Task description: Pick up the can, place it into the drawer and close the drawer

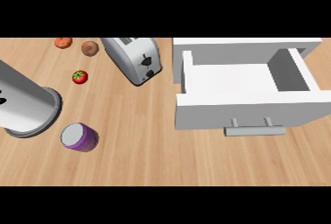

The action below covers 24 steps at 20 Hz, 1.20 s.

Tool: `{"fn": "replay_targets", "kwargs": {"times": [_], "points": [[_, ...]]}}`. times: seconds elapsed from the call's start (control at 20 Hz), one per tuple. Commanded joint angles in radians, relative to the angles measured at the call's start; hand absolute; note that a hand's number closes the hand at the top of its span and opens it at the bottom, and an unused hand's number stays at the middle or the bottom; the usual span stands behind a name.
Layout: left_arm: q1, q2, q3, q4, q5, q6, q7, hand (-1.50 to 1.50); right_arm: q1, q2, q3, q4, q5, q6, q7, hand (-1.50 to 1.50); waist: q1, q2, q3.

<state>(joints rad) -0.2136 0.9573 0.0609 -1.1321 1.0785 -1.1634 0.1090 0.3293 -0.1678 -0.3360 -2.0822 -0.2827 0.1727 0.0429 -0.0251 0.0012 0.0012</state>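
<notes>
Can (79,137) on the wooden desk (161,162), lower left of the frame; no hand shows.
Purple-sided, it stands just right of a tall metal cylinder (24,107). The white drawer (245,94) at right is pulled open, a toaster (135,59) beside it.

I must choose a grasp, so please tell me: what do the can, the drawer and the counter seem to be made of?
Can: probably metal, with a pale grey top and a glossy purple side.
Drawer: plain matte light grey, painted wood or plastic; its handle looks like grey metal.
Counter: light wood, visible grain lines.
</notes>
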Motion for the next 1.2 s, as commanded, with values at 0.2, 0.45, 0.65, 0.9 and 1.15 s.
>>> {"fn": "replay_targets", "kwargs": {"times": [0.2,0.45,0.65,0.9,1.15], "points": [[-0.061,-0.014,-0.123,0.099,0.122,-0.133,0.099,-1.50,0.065,0.013,-0.045,-0.046,-0.044,0.046,0.009,-1.50,0.006,0.000,-0.002],[-0.121,-0.099,-0.143,0.105,0.077,-0.066,0.150,-1.50,0.047,0.034,-0.040,-0.031,-0.017,0.062,-0.010,-1.50,0.011,0.001,-0.002],[-0.046,-0.145,-0.116,-0.020,0.019,0.012,0.152,-1.50,0.111,-0.009,-0.173,0.018,-0.129,0.171,-0.054,-1.50,0.017,-0.002,-0.001],[-0.076,-0.265,-0.048,0.046,-0.162,-0.017,0.134,-1.50,0.103,0.025,-0.150,-0.029,-0.108,0.166,0.004,-1.50,0.016,-0.001,-0.002],[-0.046,-0.328,0.003,-0.024,-0.293,0.002,0.108,-1.50,0.092,0.040,-0.184,0.003,-0.084,0.207,-0.031,-1.50,0.020,-0.001,-0.001]]}}
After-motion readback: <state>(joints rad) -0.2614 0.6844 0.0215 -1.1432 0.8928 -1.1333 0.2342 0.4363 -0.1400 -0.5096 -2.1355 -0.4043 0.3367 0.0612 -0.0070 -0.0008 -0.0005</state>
